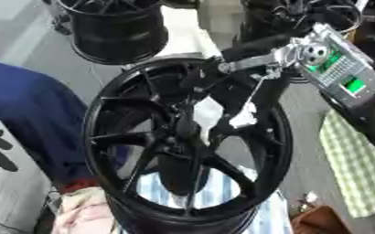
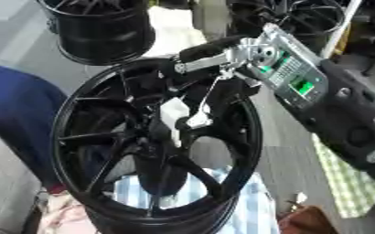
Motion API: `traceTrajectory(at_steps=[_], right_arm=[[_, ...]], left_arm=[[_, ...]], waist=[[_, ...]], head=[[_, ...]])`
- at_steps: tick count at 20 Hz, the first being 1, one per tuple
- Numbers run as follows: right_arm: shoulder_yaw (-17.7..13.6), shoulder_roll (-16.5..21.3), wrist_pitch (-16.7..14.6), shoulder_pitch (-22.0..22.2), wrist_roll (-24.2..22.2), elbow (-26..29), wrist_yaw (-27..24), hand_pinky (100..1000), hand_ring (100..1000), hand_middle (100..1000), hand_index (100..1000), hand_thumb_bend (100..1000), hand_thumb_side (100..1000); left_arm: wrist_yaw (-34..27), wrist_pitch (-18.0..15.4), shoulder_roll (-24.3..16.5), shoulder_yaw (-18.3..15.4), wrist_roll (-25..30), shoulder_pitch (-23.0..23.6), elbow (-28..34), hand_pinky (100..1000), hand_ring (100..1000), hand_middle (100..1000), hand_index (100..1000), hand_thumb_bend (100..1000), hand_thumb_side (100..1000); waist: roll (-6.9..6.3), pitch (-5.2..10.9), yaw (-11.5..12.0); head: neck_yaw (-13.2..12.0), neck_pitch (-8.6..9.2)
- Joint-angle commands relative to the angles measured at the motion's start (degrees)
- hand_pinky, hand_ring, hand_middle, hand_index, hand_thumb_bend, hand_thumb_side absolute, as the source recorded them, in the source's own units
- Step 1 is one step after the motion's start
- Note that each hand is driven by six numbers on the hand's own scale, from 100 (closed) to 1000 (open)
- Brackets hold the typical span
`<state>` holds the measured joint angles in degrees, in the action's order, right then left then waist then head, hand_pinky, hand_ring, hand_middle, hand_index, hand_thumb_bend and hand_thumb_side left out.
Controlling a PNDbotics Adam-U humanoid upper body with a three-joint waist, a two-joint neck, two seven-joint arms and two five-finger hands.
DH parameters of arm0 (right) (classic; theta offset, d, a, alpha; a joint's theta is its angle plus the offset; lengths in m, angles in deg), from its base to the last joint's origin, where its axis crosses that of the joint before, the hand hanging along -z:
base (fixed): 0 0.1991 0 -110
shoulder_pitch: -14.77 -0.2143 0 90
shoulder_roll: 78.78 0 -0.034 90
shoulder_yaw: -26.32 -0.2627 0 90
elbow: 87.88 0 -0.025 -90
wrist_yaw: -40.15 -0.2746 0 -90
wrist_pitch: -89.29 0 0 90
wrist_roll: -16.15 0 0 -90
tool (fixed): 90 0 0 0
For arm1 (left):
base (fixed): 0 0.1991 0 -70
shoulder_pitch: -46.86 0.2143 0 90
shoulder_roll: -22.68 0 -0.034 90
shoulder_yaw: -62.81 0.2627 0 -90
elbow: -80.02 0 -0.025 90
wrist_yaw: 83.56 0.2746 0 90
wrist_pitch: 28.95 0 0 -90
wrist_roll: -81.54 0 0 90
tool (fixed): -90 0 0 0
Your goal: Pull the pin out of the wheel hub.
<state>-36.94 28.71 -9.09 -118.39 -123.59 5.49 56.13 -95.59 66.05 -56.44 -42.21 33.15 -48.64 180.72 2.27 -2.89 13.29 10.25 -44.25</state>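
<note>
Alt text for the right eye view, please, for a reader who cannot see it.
The robot's right hand reaches from the upper right into the middle of a black spoked wheel hub, its fingers open beside something white near the centre; whether that is the pin cannot be told. Other black wheels stand behind, and a blue cloth shows at left.
</note>
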Motion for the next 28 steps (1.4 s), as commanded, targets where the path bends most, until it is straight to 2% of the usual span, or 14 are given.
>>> traceTrajectory(at_steps=[1,12,24,28], right_arm=[[-0.33,0.24,-1.27,-0.67,0.22,-0.92,1.05,906,928,923,996,308,325],[0.66,-1.69,-3.52,-0.67,-0.07,-2.64,4.54,902,913,880,964,284,311],[0.91,-3.14,-5.31,-0.05,0.68,-6.92,7.52,894,897,839,927,254,299],[0.78,-3.13,-5.62,0.12,0.94,-7.73,7.97,887,882,794,875,240,299]], left_arm=[[-0.27,0.02,-0.65,0.17,0.25,-0.78,1.07,542,474,589,771,100,884],[-0.49,0.06,-0.54,0.20,0.35,-0.97,1.16,542,484,588,772,100,881],[-0.62,0.23,-0.34,0.39,0.52,-1.22,1.19,543,489,588,772,100,881],[-0.62,0.29,-0.34,0.40,0.56,-1.23,1.20,542,487,588,772,100,881]], waist=[[-0.16,0.19,0.08],[-0.28,0.20,0.36],[-0.38,0.15,0.77],[-0.35,0.17,0.74]], head=[[0.21,0.14],[0.57,0.14],[1.13,0.14],[1.02,0.14]])
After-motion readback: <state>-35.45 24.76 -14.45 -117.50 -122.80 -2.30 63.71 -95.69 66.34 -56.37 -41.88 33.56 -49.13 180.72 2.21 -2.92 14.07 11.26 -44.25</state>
